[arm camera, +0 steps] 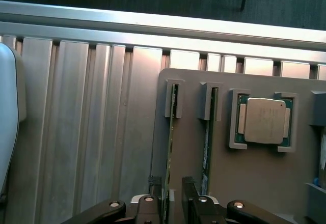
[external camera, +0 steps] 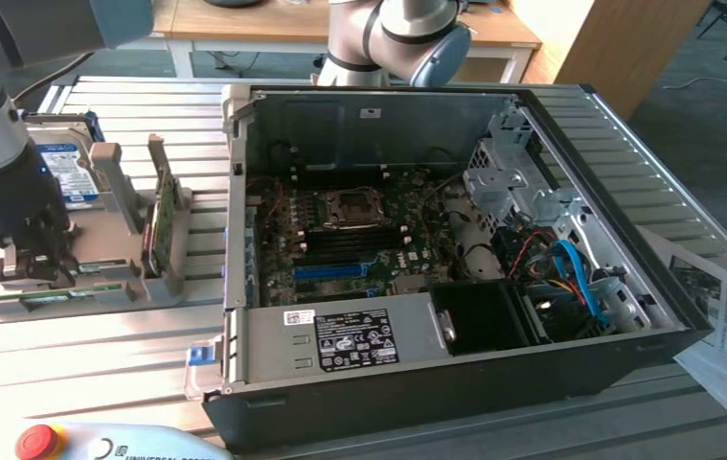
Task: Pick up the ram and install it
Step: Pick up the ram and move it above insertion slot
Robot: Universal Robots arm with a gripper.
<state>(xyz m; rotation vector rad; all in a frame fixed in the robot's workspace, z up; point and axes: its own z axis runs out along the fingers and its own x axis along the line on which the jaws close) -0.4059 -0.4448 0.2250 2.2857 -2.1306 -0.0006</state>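
**Asker:** How do the jaws stand?

**Describer:** The gripper (arm camera: 172, 196) is low over a grey holder (arm camera: 254, 183). Its two dark fingers (arm camera: 154, 186) are apart, one on each side of the ram (arm camera: 171, 132). A thin gap shows on both sides, so nothing is clamped.

**Asker:** Where exactly is the ram?

**Describer:** It stands on edge in a slot of the holder. It is a thin green stick that runs straight out from between the jaws to a grey end bracket.

**Asker:** What lies around it?

**Describer:** A second green stick (arm camera: 206, 147) stands parallel in the next slot, just beside it. Past that stick, a square silver processor (arm camera: 265, 120) sits in its own recess. The holder rests on a slatted metal table (arm camera: 76, 132). In the exterior view, an open computer case (external camera: 465, 407) with its motherboard (external camera: 337, 240) exposed lies to the exterior view's right of the holder. A taller green card (external camera: 159, 225) stands upright between the gripper and the case.
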